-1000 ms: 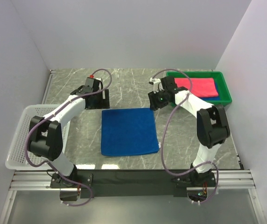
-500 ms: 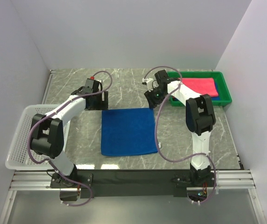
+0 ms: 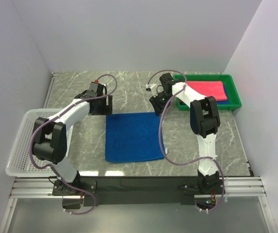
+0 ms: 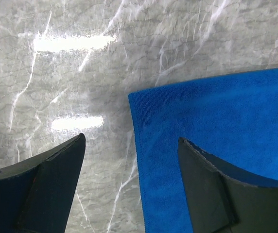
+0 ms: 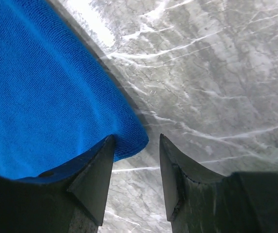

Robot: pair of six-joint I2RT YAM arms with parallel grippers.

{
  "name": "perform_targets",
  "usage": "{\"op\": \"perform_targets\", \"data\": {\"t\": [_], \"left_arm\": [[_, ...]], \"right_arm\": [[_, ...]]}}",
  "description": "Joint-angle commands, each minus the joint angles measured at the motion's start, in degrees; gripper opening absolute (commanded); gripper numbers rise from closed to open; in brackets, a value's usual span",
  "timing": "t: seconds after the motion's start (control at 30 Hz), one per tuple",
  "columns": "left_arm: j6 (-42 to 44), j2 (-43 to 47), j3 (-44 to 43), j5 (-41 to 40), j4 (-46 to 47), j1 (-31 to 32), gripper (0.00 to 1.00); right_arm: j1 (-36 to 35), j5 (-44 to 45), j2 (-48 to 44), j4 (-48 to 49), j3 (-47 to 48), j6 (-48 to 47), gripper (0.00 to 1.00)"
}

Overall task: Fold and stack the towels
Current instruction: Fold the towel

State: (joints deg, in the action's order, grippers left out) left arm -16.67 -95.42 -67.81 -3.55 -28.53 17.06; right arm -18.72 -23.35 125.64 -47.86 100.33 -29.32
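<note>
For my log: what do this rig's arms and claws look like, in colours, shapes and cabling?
The left arm and right arm have white link shells with chunky black joint housings. A mauve cable loops loosely along each one. The left wrist carries a small red part. In the wrist views the left claw and right claw have matte black, wedge-shaped fingers tapering to points.

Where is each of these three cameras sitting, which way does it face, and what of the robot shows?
Top external: fixed above, behind the bases, looking down on the grey marble table; left arm and right arm show.
Left wrist: on the left arm, looking down at the far left corner of the blue terry towel; open left end effector shows.
Right wrist: on the right arm, looking down at the towel's far right corner, framed by the open right end effector.
All share that towel.
</note>
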Motion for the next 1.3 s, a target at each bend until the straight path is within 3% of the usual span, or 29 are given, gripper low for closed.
{"op": "perform_targets", "data": {"t": [0.0,0.47,0.67,0.77,1.0,1.27], "left_arm": [[0.93,-0.47,-0.66,-0.32,0.23,-0.01,0.81],[3.74,-1.35,-1.88,1.79,1.29,-0.01,0.82],[8.57,-5.91,-6.01,4.24,0.94,-0.01,0.78],[11.2,-9.43,-9.17,6.27,-0.91,-0.01,0.74],[15.08,-16.54,-14.27,6.89,-2.84,-0.1,0.57],[15.52,-17.52,-14.1,7.77,-3.1,-0.98,0.51]], "right_arm": [[0.18,-0.65,1.18,-2.5,3.81,-1.79,0.49],[-1.49,3.14,5.75,-6.37,6.98,-4.78,0.39],[-1.93,3.14,6.89,-6.81,6.81,-5.22,0.1],[-2.11,3.93,7.25,-7.07,6.54,-5.31,0.01],[-2.2,4.19,6.9,-6.99,6.02,-5.22,0.0],[-2.2,4.46,5.66,-5.49,3.73,-5.13,0.0]]}}
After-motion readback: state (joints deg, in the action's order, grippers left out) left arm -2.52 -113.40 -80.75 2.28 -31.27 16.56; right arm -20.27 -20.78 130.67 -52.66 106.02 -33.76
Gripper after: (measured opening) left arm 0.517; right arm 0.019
